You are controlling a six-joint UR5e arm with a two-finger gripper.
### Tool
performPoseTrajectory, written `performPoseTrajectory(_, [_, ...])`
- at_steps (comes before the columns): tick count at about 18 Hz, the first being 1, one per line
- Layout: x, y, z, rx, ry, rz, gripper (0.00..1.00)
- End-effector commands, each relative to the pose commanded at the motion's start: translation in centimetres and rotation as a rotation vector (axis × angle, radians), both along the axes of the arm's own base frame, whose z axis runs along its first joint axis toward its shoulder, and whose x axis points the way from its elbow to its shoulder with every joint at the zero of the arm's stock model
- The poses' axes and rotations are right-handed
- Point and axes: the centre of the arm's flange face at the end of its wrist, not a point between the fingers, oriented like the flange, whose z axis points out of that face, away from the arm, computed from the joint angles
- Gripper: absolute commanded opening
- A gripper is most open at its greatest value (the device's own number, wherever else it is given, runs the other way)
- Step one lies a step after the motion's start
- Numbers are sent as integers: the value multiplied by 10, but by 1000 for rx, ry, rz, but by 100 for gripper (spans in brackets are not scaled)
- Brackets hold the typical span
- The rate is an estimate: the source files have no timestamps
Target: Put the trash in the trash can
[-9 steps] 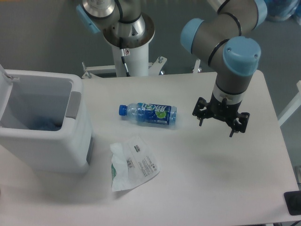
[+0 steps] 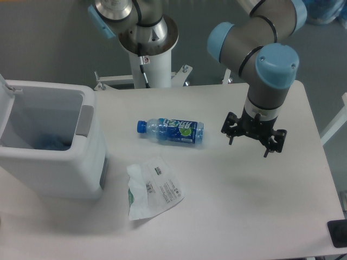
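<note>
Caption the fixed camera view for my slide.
Open gripper hovers right of a blue plastic bottle; crumpled white plastic wrapper lies beside the open white boxy trash can.

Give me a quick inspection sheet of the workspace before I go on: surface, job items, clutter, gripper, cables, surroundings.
Surface: white table, no spills seen.
Trash: crumpled white wrapper lying flat near the front edge, beside the bin, untouched.
Trash can: white bin at the table's left, lid up, something bluish inside.
Clutter: blue-capped bottle on its side mid-table, behind the wrapper.
Gripper: gripper open and empty, hanging above the table right of the bottle, far from the wrapper.
Cables: one thin cable running down the robot pedestal.
Surroundings: grey floor; dark object at the lower right corner, unidentifiable.
</note>
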Motion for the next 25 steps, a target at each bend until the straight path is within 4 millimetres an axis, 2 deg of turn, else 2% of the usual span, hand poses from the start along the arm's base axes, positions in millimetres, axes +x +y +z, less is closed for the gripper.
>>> performPoseTrajectory(2, [7,3,-3,7,7,3,100])
performPoseTrajectory(5, [34,30,-19,26,33,9,100])
performPoseTrajectory(7, [47,47,-19,48,37,75,100])
performPoseTrajectory(8, [59,62,-17,61,29,119,100])
performPoseTrajectory(10, [80,83,-26,59,5,140,100])
performPoseTrajectory(15, [126,119,-39,51,-31,164,100])
performPoseTrajectory(17, [153,134,-41,63,-59,143,100])
performPoseTrajectory(21, [191,149,-64,40,-115,167,100])
performPoseTrajectory(25, [206,161,-81,26,-149,149,100])
